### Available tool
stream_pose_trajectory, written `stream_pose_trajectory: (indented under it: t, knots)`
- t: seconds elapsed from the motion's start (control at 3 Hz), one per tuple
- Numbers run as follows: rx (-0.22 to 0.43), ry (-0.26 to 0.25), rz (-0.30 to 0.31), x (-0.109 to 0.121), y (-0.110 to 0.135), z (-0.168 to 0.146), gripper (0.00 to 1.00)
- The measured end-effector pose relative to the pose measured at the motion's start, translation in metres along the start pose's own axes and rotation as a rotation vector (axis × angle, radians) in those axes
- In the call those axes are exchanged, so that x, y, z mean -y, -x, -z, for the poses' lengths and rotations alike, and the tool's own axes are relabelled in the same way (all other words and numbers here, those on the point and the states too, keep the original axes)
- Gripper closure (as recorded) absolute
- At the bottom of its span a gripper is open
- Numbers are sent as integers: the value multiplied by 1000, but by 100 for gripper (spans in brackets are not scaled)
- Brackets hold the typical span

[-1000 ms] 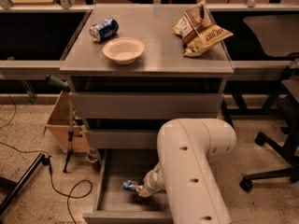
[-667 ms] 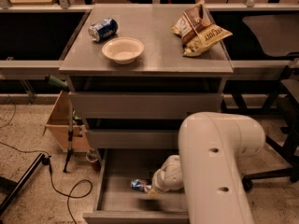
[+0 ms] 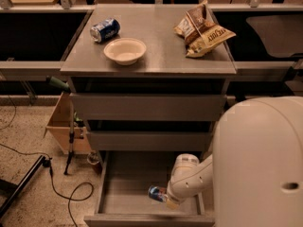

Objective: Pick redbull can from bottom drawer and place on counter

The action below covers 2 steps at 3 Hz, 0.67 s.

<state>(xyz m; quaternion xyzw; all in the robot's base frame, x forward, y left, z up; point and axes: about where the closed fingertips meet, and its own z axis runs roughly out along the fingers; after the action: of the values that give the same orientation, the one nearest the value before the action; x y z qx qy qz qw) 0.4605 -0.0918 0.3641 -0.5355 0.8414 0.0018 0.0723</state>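
The bottom drawer (image 3: 125, 181) is pulled open at the foot of the grey cabinet. The redbull can (image 3: 154, 192), blue and silver, lies tilted over the drawer's front right part. My gripper (image 3: 164, 197) reaches down into the drawer from the right, at the end of the white arm (image 3: 189, 176), and is shut on the can's right end. The big white arm housing (image 3: 260, 164) leaves the drawer's right side mostly in view. The counter (image 3: 161, 41) is the flat grey top of the cabinet, well above.
On the counter lie a wider blue can (image 3: 104, 30) on its side, a white bowl (image 3: 125, 50) and a chip bag (image 3: 203, 28). The two upper drawers are shut. A cardboard box (image 3: 61, 126), a stand and a cable (image 3: 57, 188) are on the floor at left.
The gripper and the redbull can have moved together to the right and toward the drawer's front. The arm housing has shifted right.
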Motion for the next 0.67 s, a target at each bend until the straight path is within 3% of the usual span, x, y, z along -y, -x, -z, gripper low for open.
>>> stream_pose_trajectory:
  t: [0.33, 0.67]
  knots:
    - [-164, -26, 2, -26, -22, 57, 100]
    - [-284, -96, 12, -34, -8, 140, 100]
